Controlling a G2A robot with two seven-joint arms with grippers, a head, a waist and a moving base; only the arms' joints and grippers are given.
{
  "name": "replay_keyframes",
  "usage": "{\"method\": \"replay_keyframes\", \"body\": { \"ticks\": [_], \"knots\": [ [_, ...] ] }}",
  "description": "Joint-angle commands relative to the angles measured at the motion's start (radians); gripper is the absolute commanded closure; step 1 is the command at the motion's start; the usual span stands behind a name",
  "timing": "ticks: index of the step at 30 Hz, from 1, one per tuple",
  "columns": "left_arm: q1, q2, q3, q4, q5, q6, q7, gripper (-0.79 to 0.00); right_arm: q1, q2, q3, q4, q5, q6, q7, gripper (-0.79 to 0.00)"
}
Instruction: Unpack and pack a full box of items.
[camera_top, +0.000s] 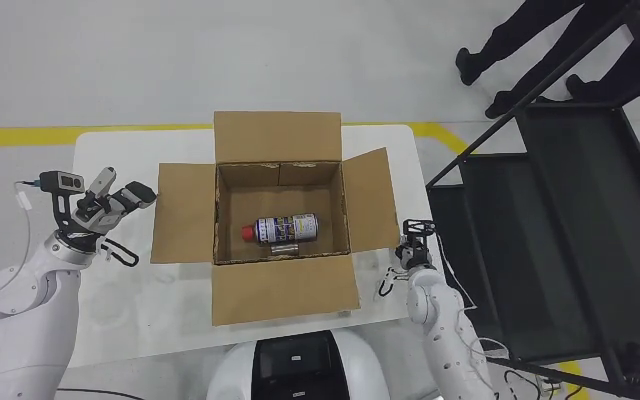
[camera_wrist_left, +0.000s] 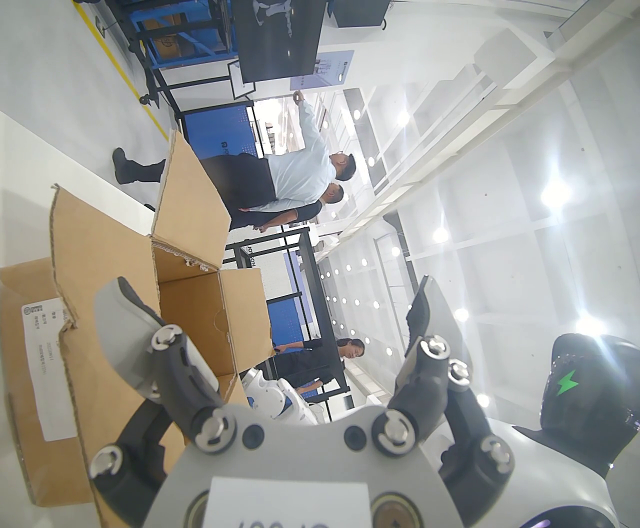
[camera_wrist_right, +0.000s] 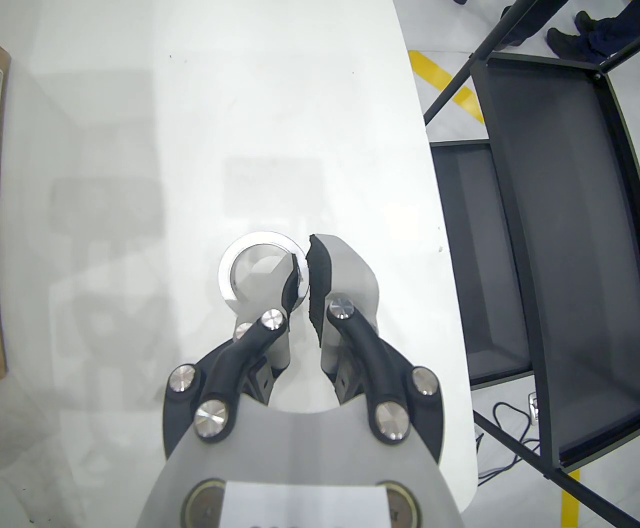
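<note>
A: What is counted, starting nearest?

B: Two grippers, one box with four flaps folded outward, one spray can, and one ring.

A: How are the claws set?

B: The right gripper (camera_wrist_right: 302, 265) is held low over the white table (camera_top: 120, 300), to the right of the box. Its pads are drawn almost together and the rim of a silver-white ring is between them. The left gripper (camera_wrist_left: 270, 300) is raised to the left of the box, spread wide and empty.

A: And the task's thing?

B: The box (camera_top: 285, 290) is placed mid-table. The spray can (camera_top: 285, 229) is laid on its side on the box floor, red cap toward the left arm.

A: Any writing?

B: One white label (camera_wrist_left: 45, 370) is seen on the box's outer wall, and the can is wrapped in print. Neither can be made out.
</note>
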Motion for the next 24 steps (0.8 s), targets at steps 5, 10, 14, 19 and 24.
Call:
{"method": "replay_keyframes", "body": {
  "ticks": [5,10,14,19,24],
  "knots": [
    [0.000,0.000,0.000,0.000,-0.002,0.000,0.000,-0.785,-0.058,0.003,0.036,-0.098,0.145,-0.056,-0.018,-0.785],
    [0.000,0.000,0.000,0.000,-0.002,0.000,0.000,-0.785,-0.178,0.008,0.130,-0.298,0.371,-0.142,-0.039,-0.785],
    [0.000,0.000,0.000,0.000,-0.002,0.000,0.000,-0.785,-0.255,0.013,0.203,-0.451,0.593,-0.281,-0.049,-0.785],
    [0.000,0.000,0.000,0.000,-0.002,0.000,0.000,-0.785,-0.308,0.023,0.236,-0.607,0.735,-0.446,-0.004,-0.785],
    [0.000,0.000,0.000,0.000,-0.002,0.000,0.000,-0.785,-0.300,0.038,0.193,-0.725,0.700,-0.496,0.146,-0.785]
  ]
}}
